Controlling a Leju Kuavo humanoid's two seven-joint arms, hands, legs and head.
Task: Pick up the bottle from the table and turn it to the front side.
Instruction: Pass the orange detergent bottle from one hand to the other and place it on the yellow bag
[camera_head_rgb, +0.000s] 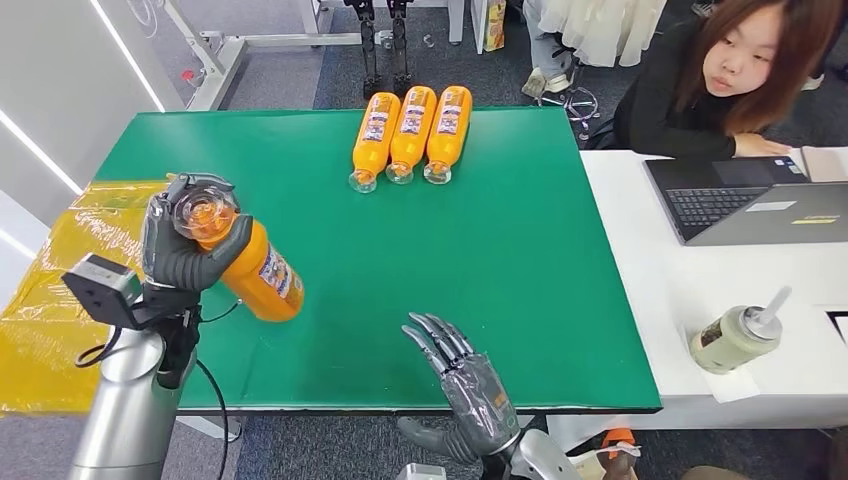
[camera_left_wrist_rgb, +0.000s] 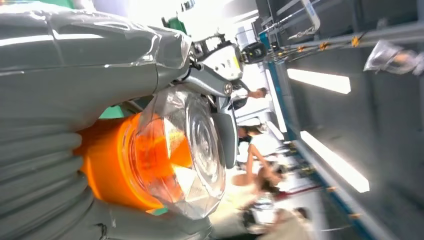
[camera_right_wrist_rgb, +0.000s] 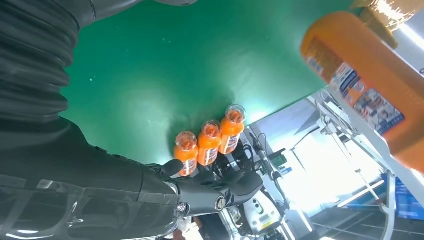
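Grey carpet floor (camera_head_rgb: 300, 85), green table (camera_head_rgb: 520, 260) beside white desk (camera_head_rgb: 640, 250) with laptop (camera_head_rgb: 750, 200), yellow sheet (camera_head_rgb: 50, 300) at left, person (camera_head_rgb: 720, 80) seated behind.

Three bottles (camera_head_rgb: 412, 135) lie side by side at the table's (camera_head_rgb: 520, 260) far edge.

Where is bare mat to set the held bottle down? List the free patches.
Free: the green mat between the three lying bottles and the right hand; also its right half toward the white desk. Crowded: the far edge by those bottles.
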